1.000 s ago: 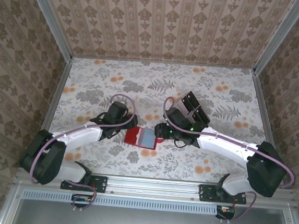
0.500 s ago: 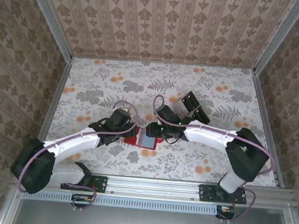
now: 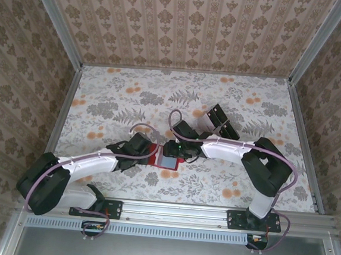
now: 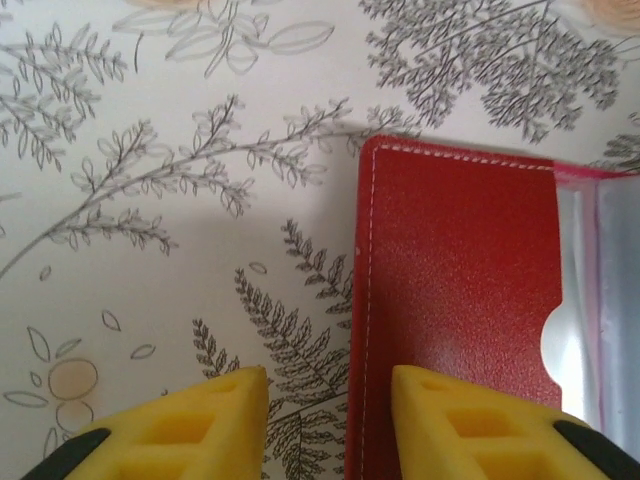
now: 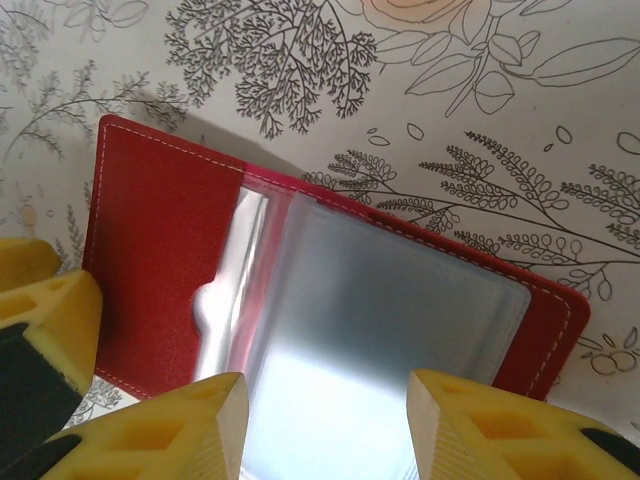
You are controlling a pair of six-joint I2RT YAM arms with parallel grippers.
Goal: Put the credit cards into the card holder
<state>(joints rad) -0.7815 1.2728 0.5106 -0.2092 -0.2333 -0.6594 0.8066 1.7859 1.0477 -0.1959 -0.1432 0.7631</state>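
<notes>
Left side first. My left claw (image 4: 328, 375) was down low at the wallet's (image 4: 450, 290) left edge. Its 2 yellow fingers stood only a narrow gap apart, 1 over the bare table (image 4: 150, 250) and 1 over the red cover. The stitched edge ran up between them. I saw nothing pinched there, so I called it slightly open and empty.

The wallet lay flat and opened out near the middle of the table, just in front of both arms. Its clear sleeve (image 5: 390, 330) faced up and caught a lot of glare.

Then the right claw (image 5: 328, 385), hanging right over that sleeve. Its fingers were wider apart than the left pair and it carried no card.

Further right and toward the back sat the black cards (image 3: 221, 123), apart from the wallet. None was in the sleeve that I could see.

My worry was the left claw. If it closed or slid while straddling that edge, I judged it could shove the wallet sideways or fold the cover over the sleeve. I also reckoned the right fingers could snag the sleeve's thin plastic on a careless lift. And the cards, thin and flat, looked likely to slip from a grip.
</notes>
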